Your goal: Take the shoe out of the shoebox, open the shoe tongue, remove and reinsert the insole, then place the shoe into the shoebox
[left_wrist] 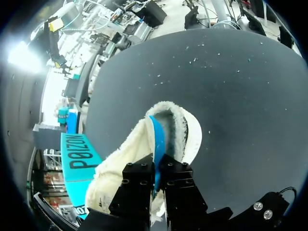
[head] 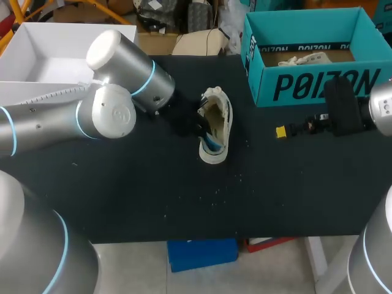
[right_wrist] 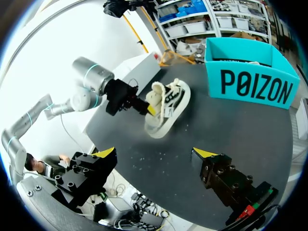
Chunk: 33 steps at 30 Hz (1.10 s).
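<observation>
The shoe lies mid-table, left of the shoebox. The left claw is clamped on the blue insole at the shoe's opening. The right claw hangs spread apart, holding nothing. The insole looks thin, light and floppy, so pinch it at its heel edge. The soft, light shoe may drag along with it.

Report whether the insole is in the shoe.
Partly out: the blue insole sticks up out of the shoe, both jaws of the left gripper pinching it.
</observation>
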Each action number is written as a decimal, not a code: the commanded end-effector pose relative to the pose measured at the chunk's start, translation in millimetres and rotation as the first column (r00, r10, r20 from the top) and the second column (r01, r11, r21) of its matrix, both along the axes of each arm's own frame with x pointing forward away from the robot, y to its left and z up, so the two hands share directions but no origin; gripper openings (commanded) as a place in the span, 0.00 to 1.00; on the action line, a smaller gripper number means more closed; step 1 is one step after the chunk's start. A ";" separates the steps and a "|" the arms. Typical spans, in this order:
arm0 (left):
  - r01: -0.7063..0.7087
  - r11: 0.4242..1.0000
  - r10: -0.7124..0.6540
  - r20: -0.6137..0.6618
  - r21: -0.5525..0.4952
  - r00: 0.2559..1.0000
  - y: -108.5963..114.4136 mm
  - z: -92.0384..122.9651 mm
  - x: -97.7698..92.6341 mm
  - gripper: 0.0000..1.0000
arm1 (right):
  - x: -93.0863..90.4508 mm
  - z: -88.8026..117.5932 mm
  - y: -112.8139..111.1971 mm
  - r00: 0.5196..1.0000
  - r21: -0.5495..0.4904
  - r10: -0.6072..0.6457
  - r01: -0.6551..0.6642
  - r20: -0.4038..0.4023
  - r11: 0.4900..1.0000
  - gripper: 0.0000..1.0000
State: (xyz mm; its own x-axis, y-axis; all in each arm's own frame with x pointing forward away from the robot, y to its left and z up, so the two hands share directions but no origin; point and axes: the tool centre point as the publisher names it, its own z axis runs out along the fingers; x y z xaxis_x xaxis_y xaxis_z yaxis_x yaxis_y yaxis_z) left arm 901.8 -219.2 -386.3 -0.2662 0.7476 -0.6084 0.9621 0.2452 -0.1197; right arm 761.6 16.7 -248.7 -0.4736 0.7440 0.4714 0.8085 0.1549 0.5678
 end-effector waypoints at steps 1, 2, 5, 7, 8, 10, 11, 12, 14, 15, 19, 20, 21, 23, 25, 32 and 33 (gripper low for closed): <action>0.014 0.999 -0.015 0.006 0.048 1.000 -9.7 -1.9 -1.3 0.02 | 0.8 0.2 1.0 1.000 -0.002 -0.001 0.001 -0.002 1.000 1.00; 0.025 0.997 -0.026 0.012 0.069 1.000 -10.1 -3.5 -2.3 0.03 | 0.8 0.2 1.0 1.000 -0.002 -0.001 0.001 -0.002 1.000 1.00; 0.037 0.992 -0.041 0.026 0.117 0.999 -8.9 -8.5 -3.5 0.07 | 0.8 0.2 1.0 1.000 -0.002 -0.001 0.001 -0.002 1.000 1.00; 0.043 0.988 -0.049 0.031 0.149 0.998 -7.9 -12.0 -5.1 0.07 | 0.8 0.2 1.0 1.000 -0.002 -0.001 0.001 -0.002 1.000 1.00; 0.045 0.986 -0.051 0.033 0.158 0.998 -7.5 -13.3 -5.6 0.10 | 0.8 0.2 1.0 1.000 -0.002 -0.001 0.001 -0.002 1.000 1.00; 0.043 0.987 -0.048 0.030 0.155 0.998 -6.8 -13.1 -6.3 0.31 | 0.8 0.2 1.0 1.000 -0.002 -0.001 0.001 -0.002 1.000 1.00; 0.041 0.988 -0.046 0.028 0.150 0.999 -6.2 -10.9 -6.7 0.35 | 0.8 0.2 1.0 1.000 -0.002 -0.001 0.001 -0.002 1.000 1.00; 0.038 0.989 -0.043 0.030 0.146 0.999 -5.5 -8.2 -7.0 0.35 | 0.8 0.2 1.0 1.000 -0.002 -0.001 0.001 -0.002 1.000 1.00; 0.028 0.992 -0.032 0.029 0.123 0.999 -4.4 -1.2 -8.5 0.46 | 0.8 0.2 1.0 1.000 -0.002 -0.001 0.001 -0.002 1.000 1.00; 0.024 0.993 -0.028 0.030 0.111 0.999 -3.6 3.4 -8.9 0.88 | 0.8 0.2 1.0 1.000 -0.002 -0.001 0.001 -0.002 1.000 1.00; 0.018 0.999 -0.019 0.019 0.050 1.000 1.2 27.4 -10.9 1.00 | 0.8 0.2 1.0 1.000 -0.002 -0.001 0.001 -0.002 1.000 1.00; 0.015 0.999 -0.016 0.024 0.041 1.000 2.4 33.1 -11.3 1.00 | 0.8 0.2 1.0 1.000 -0.002 -0.001 0.001 -0.002 1.000 1.00; 0.008 0.999 -0.009 0.042 0.039 0.999 3.5 37.5 -10.7 1.00 | 0.8 0.2 1.0 1.000 -0.002 -0.001 0.001 -0.002 1.000 1.00; -0.005 0.999 0.002 0.066 0.041 0.998 4.5 41.4 -8.6 0.88 | 0.8 0.2 1.0 1.000 -0.002 -0.001 0.001 -0.002 1.000 1.00; -0.013 0.999 0.011 0.065 0.032 0.998 3.7 41.9 -8.2 0.66 | 0.8 0.2 1.0 1.000 -0.002 -0.001 0.001 -0.002 1.000 1.00; 0.004 0.983 -0.022 0.095 0.182 0.995 -2.6 17.4 -9.2 0.10 | 0.8 0.2 1.0 1.000 -0.002 -0.001 0.001 -0.002 1.000 1.00; 0.004 0.981 -0.024 0.099 0.196 0.995 -2.4 14.7 -8.6 0.00 | 0.8 0.2 1.0 1.000 -0.002 -0.001 0.001 -0.002 1.000 1.00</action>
